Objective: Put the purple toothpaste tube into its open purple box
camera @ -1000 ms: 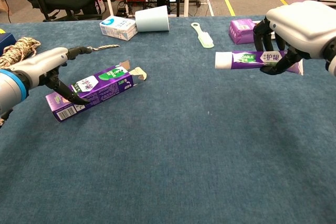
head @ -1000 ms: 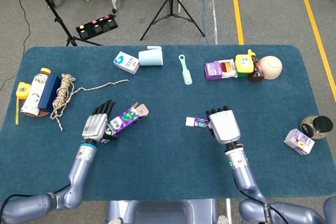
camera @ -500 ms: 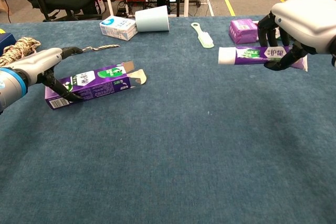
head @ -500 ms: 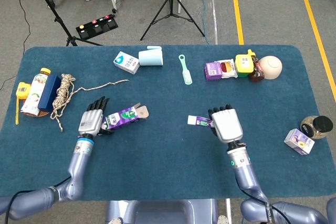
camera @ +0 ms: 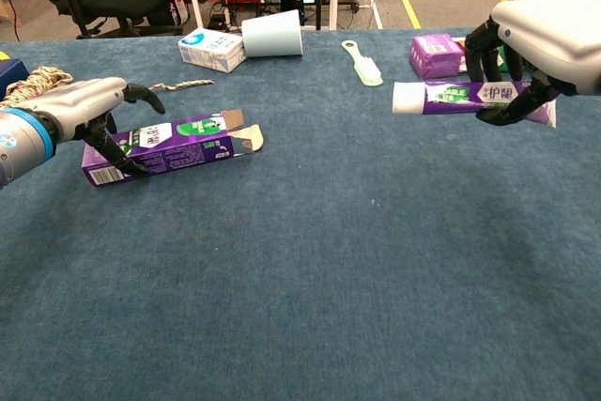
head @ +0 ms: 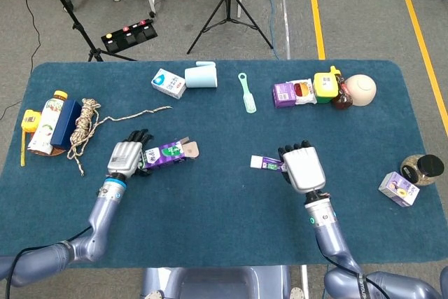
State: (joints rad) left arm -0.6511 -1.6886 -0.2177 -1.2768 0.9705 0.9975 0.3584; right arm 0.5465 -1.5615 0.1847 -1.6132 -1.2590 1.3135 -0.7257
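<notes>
Right hand (camera: 540, 39) raised above table, fingers curled round purple toothpaste tube (camera: 465, 96), held level, white cap pointing toward the left side. Left hand (camera: 80, 115) low, fingers clasping closed end of open purple box (camera: 169, 143) lying flat on blue table cloth (camera: 329, 260), flaps facing right. Grey floor with yellow lines (head: 316, 8), tripod (head: 229, 5) behind table.

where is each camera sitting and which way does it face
Head view: high above the near table edge, looking down on the whole blue table; both forearms, left hand and right hand show.
Chest view: low at the near edge, looking level across the cloth; only the hands show.
Shared: left hand on purple box, right hand holding toothpaste tube.
</notes>
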